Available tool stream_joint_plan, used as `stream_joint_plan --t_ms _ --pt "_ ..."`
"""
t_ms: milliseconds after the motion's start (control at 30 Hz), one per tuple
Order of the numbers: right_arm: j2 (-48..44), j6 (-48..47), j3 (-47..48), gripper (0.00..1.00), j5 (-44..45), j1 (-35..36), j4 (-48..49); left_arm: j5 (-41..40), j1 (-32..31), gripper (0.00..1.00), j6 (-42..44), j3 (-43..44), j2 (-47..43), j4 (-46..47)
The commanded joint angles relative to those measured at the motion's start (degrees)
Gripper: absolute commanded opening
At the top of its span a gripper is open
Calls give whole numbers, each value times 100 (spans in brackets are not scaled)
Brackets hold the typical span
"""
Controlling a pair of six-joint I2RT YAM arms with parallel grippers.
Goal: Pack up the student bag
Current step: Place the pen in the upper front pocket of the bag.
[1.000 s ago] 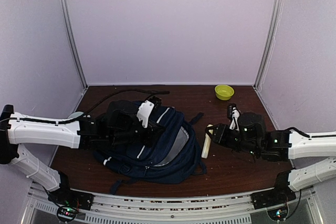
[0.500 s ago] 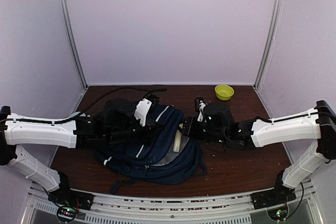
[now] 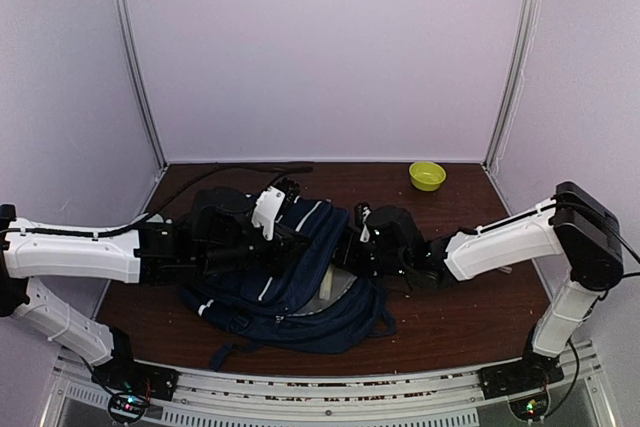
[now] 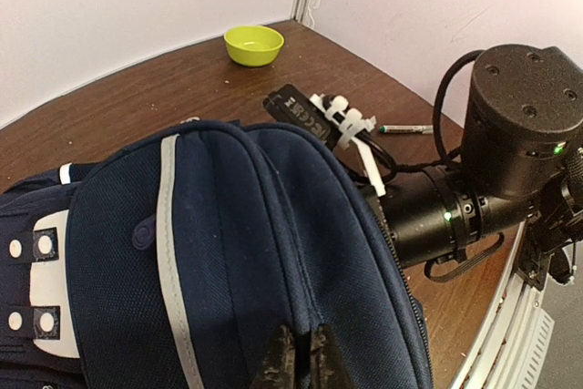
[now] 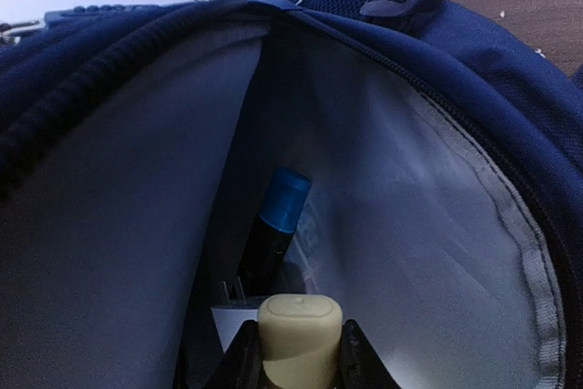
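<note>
The right hand [image 5: 293,359], inside the mouth of the large navy-blue fabric backpack [image 3: 300,292], grasps a cream round-ended plastic stick [image 5: 298,325], near a dark pen with a blue cap [image 5: 275,230] against the grey lining. The left hand [image 4: 297,360] is clenched on a fold of the backpack's upper fabric. The backpack lies on the brown wooden table [image 3: 455,317] between both arms, with a small lime-green bowl [image 3: 427,175] well apart at the back
</note>
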Motion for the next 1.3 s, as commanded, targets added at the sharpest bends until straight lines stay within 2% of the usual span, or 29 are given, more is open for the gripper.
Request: stream_joint_plan --t_ms 0,200,400,667,967,1267 --pt "216 -108 390 0 -206 -24 -127 226 -37 0 3 38 -256 822" --pt "599 -108 627 2 -601 31 -232 236 -37 0 -4 56 -209 829" --pt "563 -236 724 24 -474 78 -617 242 -37 0 -17 63 -175 843" --pt "286 -522 792 43 -322 166 -1173 253 -37 0 -17 74 -155 847" --pt "-155 -714 752 49 -183 274 -1550 235 -37 0 -23 69 -156 834" --pt "-1021 -983 495 50 507 312 -2757 214 -37 0 -69 9 -178 853"
